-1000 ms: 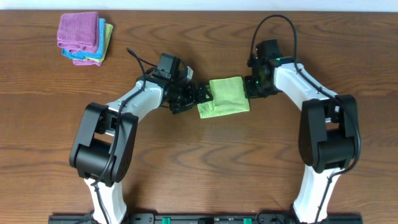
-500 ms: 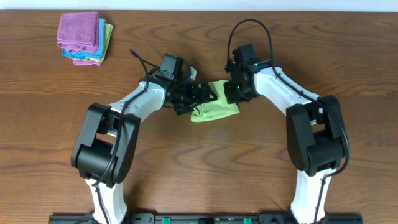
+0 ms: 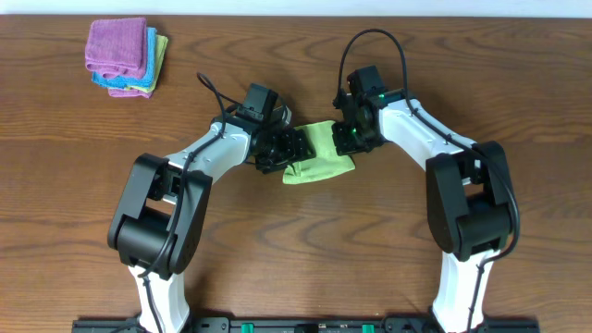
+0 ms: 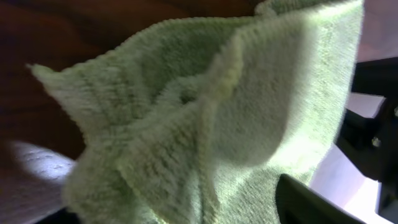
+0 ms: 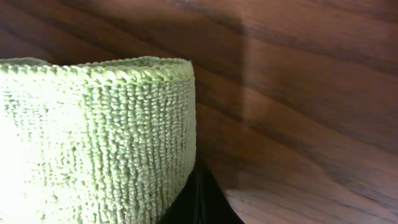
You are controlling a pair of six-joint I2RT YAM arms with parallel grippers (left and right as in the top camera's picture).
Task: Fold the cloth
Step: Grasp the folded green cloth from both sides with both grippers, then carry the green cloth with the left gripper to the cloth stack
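The light green cloth [image 3: 322, 165] lies bunched at the table's middle, its right part spread out. My right gripper [image 3: 344, 139] is shut beside its upper right edge; in the right wrist view the cloth [image 5: 93, 143] hangs beside the closed jaws [image 5: 199, 200]. My left gripper [image 3: 294, 145] is at the cloth's left edge. In the left wrist view the cloth [image 4: 205, 112] fills the frame, with folds running down into the jaws. One dark finger [image 4: 323, 205] shows at the lower right.
A stack of folded cloths [image 3: 125, 55], purple on top with blue and green below, sits at the far left corner. The table [image 3: 518, 83] is dark wood. The two arms meet close together over the cloth.
My right gripper has swung left with the cloth's right edge, pushing it along. The cloth now looks narrower and sits further left. My left gripper has barely moved.
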